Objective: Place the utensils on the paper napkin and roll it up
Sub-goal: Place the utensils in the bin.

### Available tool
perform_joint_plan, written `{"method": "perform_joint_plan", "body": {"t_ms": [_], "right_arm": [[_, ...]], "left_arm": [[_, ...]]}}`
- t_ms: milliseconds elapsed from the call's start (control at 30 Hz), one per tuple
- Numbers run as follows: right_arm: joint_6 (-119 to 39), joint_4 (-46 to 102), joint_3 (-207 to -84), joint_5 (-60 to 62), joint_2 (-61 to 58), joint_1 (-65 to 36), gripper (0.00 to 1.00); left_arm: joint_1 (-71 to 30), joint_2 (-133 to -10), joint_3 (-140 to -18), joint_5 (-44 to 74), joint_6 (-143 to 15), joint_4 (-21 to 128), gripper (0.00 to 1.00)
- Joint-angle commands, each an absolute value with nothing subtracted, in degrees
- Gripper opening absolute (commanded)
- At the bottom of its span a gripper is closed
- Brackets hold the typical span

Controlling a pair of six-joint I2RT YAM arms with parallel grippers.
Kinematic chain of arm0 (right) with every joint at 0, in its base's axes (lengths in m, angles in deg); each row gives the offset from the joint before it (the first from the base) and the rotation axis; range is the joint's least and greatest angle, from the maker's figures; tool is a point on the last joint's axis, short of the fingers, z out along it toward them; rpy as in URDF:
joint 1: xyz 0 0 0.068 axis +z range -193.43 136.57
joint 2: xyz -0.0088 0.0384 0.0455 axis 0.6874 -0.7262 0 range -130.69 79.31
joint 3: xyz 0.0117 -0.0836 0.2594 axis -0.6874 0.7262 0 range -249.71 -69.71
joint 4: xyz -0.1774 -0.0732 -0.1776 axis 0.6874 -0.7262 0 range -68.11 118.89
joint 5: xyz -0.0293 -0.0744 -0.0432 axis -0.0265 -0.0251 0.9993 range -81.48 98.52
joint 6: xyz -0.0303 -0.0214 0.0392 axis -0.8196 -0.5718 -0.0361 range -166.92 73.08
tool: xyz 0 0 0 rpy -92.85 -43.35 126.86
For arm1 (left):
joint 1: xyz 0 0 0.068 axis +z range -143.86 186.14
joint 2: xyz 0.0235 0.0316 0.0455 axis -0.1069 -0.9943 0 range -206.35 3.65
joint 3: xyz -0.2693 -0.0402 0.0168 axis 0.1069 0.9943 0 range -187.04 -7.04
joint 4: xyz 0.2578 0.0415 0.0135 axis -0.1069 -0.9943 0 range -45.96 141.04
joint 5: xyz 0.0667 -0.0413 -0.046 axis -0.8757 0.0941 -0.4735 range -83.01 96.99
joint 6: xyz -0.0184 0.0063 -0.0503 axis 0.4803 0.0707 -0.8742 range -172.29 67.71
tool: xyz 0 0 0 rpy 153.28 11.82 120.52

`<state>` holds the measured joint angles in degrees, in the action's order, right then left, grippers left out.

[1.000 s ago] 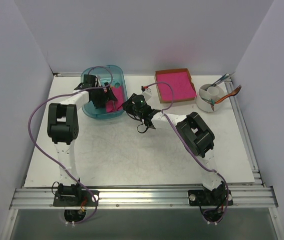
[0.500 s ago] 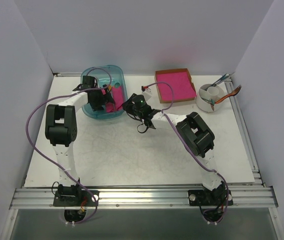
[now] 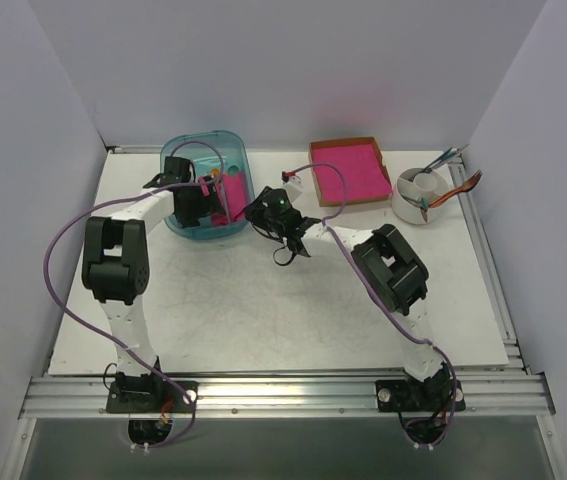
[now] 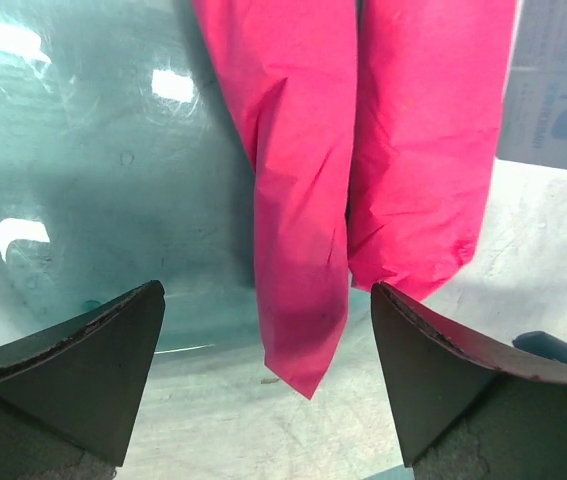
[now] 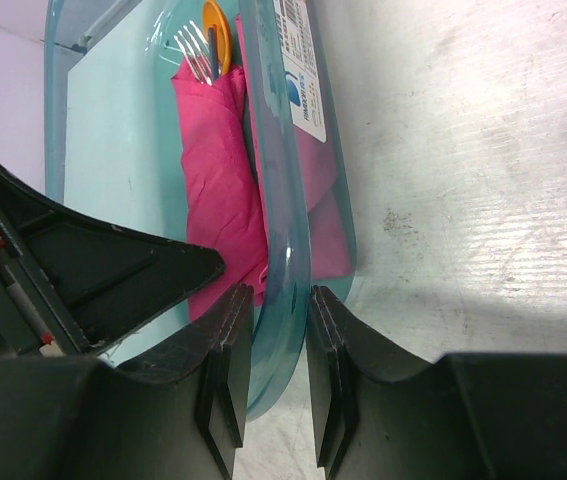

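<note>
Magenta napkin (image 4: 303, 250) roll in teal tray (image 4: 83, 180), just ahead of wide-open left gripper (image 4: 268, 290); right gripper (image 5: 281, 295) clamps tray rim; label (image 5: 298, 60) illegible.

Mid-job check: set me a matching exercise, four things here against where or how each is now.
1 napkin
2 tray
3 left gripper
4 cup

a open over the napkin
b rolled, fork and spoon sticking out
c wall pinched by right gripper
d far right, holding cutlery

Pairs: 1-b, 2-c, 3-a, 4-d
</note>
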<state>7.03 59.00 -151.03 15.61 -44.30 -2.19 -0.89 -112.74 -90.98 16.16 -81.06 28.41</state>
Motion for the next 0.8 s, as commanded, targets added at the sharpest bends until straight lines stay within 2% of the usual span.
{"method": "perform_joint_plan", "body": {"t_ms": [0, 200, 500, 600, 667, 767], "right_arm": [[4.41, 55.25, -152.76, 18.71, -43.21, -2.12, 0.19], [4.49, 55.17, -152.94, 18.62, -43.74, -2.12, 0.19], [4.58, 56.57, -152.32, 18.89, -43.39, -2.21, 0.19], [4.76, 56.57, -152.50, 18.80, -43.56, -2.21, 0.19], [4.84, 56.75, -152.59, 18.89, -43.56, -2.29, 0.19], [5.02, 56.49, -153.29, 18.45, -43.91, -2.29, 0.19]], "left_arm": [[-0.72, -108.24, -90.37, 13.67, -79.53, 29.59, 0.94], [-0.02, -103.93, -85.79, 14.46, -80.85, 38.38, 0.94], [0.16, -102.87, -88.60, 7.79, -76.63, 37.15, 0.94], [2.86, -102.78, -88.60, 10.84, -78.12, 39.26, 0.94], [4.98, -104.35, -89.65, 19.06, -80.22, 40.14, 0.94], [4.47, -103.76, -87.20, 17.63, -82.52, 45.23, 0.94]]}}
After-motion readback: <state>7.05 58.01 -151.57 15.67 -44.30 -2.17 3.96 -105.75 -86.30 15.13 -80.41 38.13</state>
